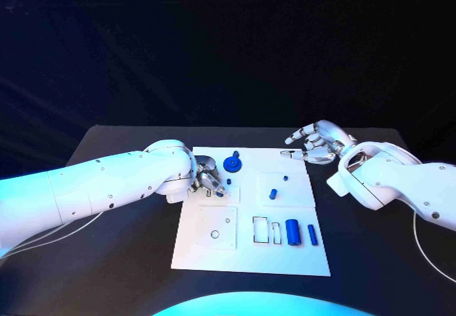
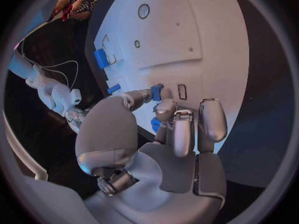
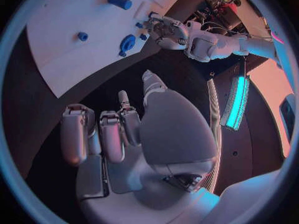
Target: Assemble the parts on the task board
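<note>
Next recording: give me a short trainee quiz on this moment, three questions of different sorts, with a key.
1. True or false: the right silver robot hand holds a blue part.
2. Where does the thick blue cylinder lie on the white rectangular task board? A) near the robot, on its right side. B) at the far edge, on its left side. C) off the board.
3. Fill in: the round blue wheel-shaped part lies close to the fingers of the ___ robot hand.

Key: 1 false, its fingers are spread and empty. 2 A. 3 left: the left silver robot hand is over the board beside it.
</note>
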Tool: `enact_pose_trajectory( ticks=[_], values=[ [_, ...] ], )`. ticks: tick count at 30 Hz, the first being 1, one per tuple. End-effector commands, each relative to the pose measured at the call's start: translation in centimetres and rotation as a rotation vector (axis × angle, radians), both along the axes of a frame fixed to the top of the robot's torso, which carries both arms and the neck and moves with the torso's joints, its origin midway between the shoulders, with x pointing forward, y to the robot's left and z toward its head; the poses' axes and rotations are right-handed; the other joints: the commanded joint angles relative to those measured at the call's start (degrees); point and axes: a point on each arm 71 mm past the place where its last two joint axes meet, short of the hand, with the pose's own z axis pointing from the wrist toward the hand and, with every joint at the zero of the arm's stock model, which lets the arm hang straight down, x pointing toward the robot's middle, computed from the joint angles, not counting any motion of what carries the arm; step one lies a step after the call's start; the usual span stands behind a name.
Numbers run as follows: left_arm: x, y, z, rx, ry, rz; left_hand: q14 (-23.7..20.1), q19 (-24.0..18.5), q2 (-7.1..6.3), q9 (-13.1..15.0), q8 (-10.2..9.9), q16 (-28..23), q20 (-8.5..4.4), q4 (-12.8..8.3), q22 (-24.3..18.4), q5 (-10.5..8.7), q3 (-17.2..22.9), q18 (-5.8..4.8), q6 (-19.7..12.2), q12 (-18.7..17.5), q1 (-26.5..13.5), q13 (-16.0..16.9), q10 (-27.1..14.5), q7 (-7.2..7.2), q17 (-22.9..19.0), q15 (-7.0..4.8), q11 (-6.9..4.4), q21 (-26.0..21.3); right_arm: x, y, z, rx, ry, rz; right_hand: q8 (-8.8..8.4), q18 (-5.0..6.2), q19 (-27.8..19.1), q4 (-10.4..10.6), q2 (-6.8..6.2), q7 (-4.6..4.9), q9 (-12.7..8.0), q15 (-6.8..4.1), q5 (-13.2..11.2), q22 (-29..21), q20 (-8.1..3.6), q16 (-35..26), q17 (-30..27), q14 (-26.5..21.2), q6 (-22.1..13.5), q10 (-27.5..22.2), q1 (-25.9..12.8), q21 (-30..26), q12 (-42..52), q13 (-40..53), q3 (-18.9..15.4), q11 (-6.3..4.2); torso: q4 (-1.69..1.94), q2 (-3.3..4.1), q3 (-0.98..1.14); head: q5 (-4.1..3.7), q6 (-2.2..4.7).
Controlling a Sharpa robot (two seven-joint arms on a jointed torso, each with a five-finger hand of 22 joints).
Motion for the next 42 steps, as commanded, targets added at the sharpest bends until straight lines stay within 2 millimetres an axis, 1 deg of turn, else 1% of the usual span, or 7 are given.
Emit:
enact_pose_trajectory(
  ticks=[1, 14, 21, 24, 30, 37, 42],
  values=[
    [-0.10, -0.22, -0.20, 0.000, 0.009, -0.006, 5.68, 0.40, 2.11, 0.22, 0.32, 0.28, -0.20, -2.16, 0.13, 0.07, 1.65, -1.14, 1.82, 0.21, 1.79, -0.09, 0.22, -1.90, 14.13, -0.47, -0.26, 0.34, -0.06, 0.13, -0.03, -0.008, 0.000, 0.018, 0.16, -0.75, 2.20, 0.14, 0.24, -0.17, 0.04, -0.50, 0.26, 9.51, -0.36, -0.18, 11.65, 5.18, -0.27, -0.32, -0.18, -0.34, -0.21, 5.30, 0.25, 0.12, -0.01, 0.01, 0.02, -0.06, -0.08],
    [0.08, -0.42, -0.27, 0.003, 0.009, -0.007, 5.66, 0.36, 1.77, 0.31, 0.31, 0.25, -0.18, -2.09, 0.07, -0.10, 1.12, -1.14, 1.78, 0.17, 1.23, -0.14, 0.20, -1.74, 14.09, -0.39, -0.11, 0.30, -0.06, 0.13, -0.05, -0.009, 0.001, 0.019, 0.16, -0.75, 2.20, 0.14, 0.24, -0.17, 0.04, -0.50, 0.26, 9.51, -0.36, -0.18, 11.65, 5.18, -0.27, -0.32, -0.18, -0.34, -0.21, 5.30, 0.25, 0.12, -0.01, -0.01, 0.03, -0.25, 0.02],
    [0.21, -0.45, -0.33, 0.009, 0.010, -0.007, 5.66, 0.34, 1.20, 0.40, 0.16, 0.24, -0.11, -0.94, 0.04, -0.10, -0.31, -1.13, 1.87, 0.11, -0.80, -0.20, 0.10, -1.70, 14.07, -0.29, -0.03, 0.24, -0.08, 0.10, -0.04, -0.008, 0.001, 0.019, 0.27, -0.74, 2.18, 0.16, 0.23, -0.18, 0.03, -0.50, 0.23, 9.49, -0.36, -0.20, 11.63, 5.18, -0.33, -0.37, -0.35, -0.42, -0.26, 5.24, 0.22, 0.12, -0.01, -0.01, 0.04, -0.24, 0.02],
    [0.27, -0.41, -0.36, 0.011, 0.009, -0.006, 5.66, 0.38, 1.32, 0.42, 0.14, 0.25, -0.10, -0.63, 0.11, -0.07, -0.50, -1.14, 1.94, 0.13, -1.18, -0.18, 0.10, -1.71, 14.08, -0.30, -0.03, 0.26, -0.09, 0.09, -0.03, -0.008, 0.000, 0.018, 0.30, -0.74, 2.18, 0.19, 0.21, -0.18, 0.03, -0.50, 0.14, 9.51, -0.37, -0.21, 11.61, 5.17, -0.34, -0.34, -0.46, -0.39, -0.22, 5.27, 0.17, 0.12, 0.02, 0.00, 0.05, -0.28, -0.06],
    [0.41, -0.28, -0.41, 0.017, 0.008, -0.004, 5.66, 0.38, 0.93, 0.48, 0.06, 0.23, -0.10, 0.20, 0.11, -0.11, -1.65, -1.13, 2.11, 0.12, -2.49, -0.22, 0.05, -1.73, 14.06, -0.29, -0.03, 0.23, -0.11, 0.07, -0.02, -0.008, -0.001, 0.018, 0.36, -0.72, 2.13, 0.22, 0.16, -0.18, 0.02, -0.51, -0.05, 9.44, -0.37, -0.24, 11.53, 5.15, -0.39, -0.40, -0.72, -0.53, -0.29, 5.19, 0.06, 0.12, 0.02, -0.01, 0.05, -0.36, -0.06],
    [0.48, -0.18, -0.44, 0.021, 0.008, -0.003, 5.65, 0.43, 0.50, 0.59, -0.02, 0.23, -0.11, 1.59, 0.17, -0.11, -4.35, -1.14, 2.47, 0.17, -4.16, -0.20, 0.02, -1.74, 14.06, -0.30, -0.04, 0.21, -0.12, 0.06, 0.01, -0.012, -0.005, 0.020, 0.41, -0.71, 2.13, 0.25, 0.13, -0.17, 0.01, -0.50, -0.14, 9.44, -0.37, -0.26, 11.47, 5.14, -0.42, -0.42, -0.94, -0.55, -0.31, 5.16, -0.04, 0.12, 0.00, -0.05, 0.04, -0.39, -0.12],
    [0.47, -0.16, -0.45, 0.022, 0.010, -0.004, 5.66, 0.42, 0.36, 0.62, -0.06, 0.24, -0.12, 1.85, 0.15, -0.11, -5.13, -1.14, 2.52, 0.22, -4.38, -0.13, 0.04, -1.75, 14.08, -0.31, -0.05, 0.19, -0.14, 0.06, 0.02, -0.014, -0.007, 0.021, 0.44, -0.69, 2.08, 0.25, 0.10, -0.18, 0.01, -0.50, -0.18, 9.38, -0.37, -0.28, 11.43, 5.13, -0.44, -0.46, -1.05, -0.67, -0.35, 5.11, -0.09, 0.12, 0.01, -0.02, 0.04, -0.42, -0.10]
  ],
)
